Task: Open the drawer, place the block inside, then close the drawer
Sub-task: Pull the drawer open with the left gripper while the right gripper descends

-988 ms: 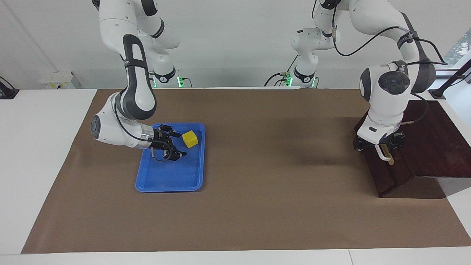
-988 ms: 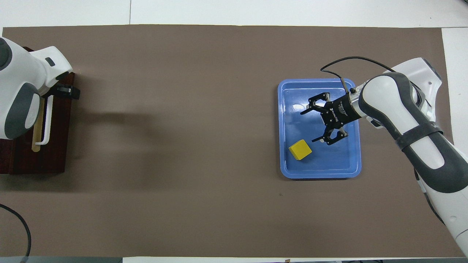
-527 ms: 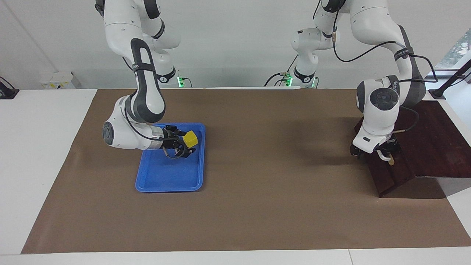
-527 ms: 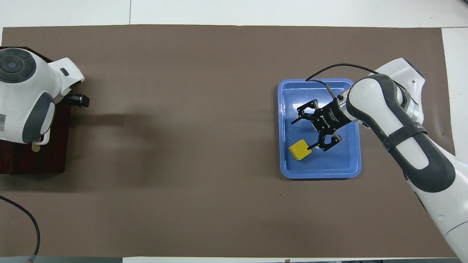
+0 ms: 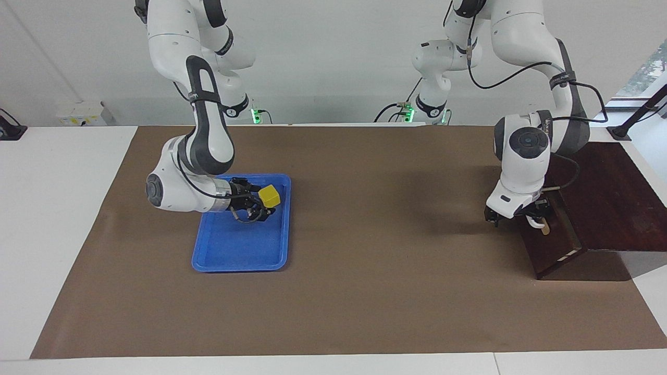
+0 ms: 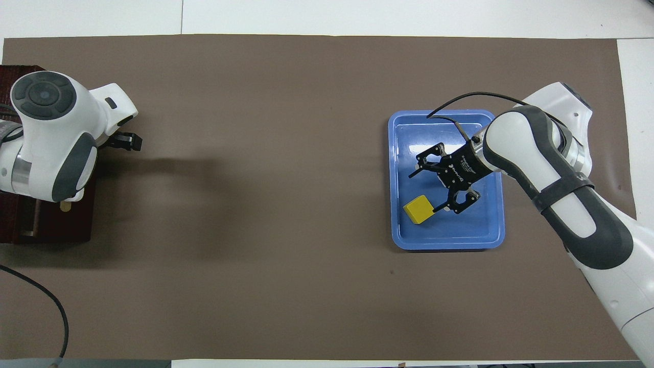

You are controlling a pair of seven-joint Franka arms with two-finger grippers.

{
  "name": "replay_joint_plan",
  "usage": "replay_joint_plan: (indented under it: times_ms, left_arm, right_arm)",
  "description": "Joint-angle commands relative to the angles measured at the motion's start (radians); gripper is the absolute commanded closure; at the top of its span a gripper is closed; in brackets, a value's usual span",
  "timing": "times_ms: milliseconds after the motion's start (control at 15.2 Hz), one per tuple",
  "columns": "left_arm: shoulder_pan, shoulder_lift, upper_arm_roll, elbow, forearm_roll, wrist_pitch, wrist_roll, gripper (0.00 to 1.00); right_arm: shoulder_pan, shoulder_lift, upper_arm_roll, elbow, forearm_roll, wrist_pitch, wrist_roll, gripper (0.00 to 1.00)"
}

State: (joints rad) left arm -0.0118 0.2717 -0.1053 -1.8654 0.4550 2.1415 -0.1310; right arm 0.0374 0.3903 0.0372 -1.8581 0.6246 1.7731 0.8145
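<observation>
Blue tray [image 6: 448, 243] on brown-covered table [image 6: 286, 179], toward the right arm's end, holding a yellow block [image 6: 419, 210]. Right claw [image 6: 422, 191] over the tray, fingers spread, one fingertip [image 6: 436, 209] just beside the block. Left claw [image 6: 127, 141] beside the dark drawer [image 6: 51, 230], mostly hidden under the arm.

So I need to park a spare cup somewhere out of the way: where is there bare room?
The brown mat is bare between the blue tray and the drawer. Crowded: the right gripper is open in the tray beside the block, and the left gripper is at the drawer's handle.
</observation>
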Motion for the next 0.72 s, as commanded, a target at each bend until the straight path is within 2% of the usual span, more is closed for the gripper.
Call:
replay_joint_plan:
  times_ms: [0, 263, 659]
  left_arm:
    - [-0.065, -0.017, 0.001, -0.023, 0.01, -0.029, -0.032, 0.0]
    - [-0.118, -0.017, -0.001, -0.015, -0.004, -0.055, -0.03, 0.0]
    - [-0.117, -0.017, -0.002, 0.05, -0.01, -0.129, -0.007, 0.0]
  right_arm:
    - [-0.011, -0.013, 0.0, -0.023, -0.016, -0.012, -0.035, 0.0]
    - [-0.011, -0.024, -0.002, -0.047, -0.016, -0.02, -0.044, 0.0]
    - [-0.042, -0.051, -0.002, -0.104, -0.016, -0.023, -0.09, 0.0]
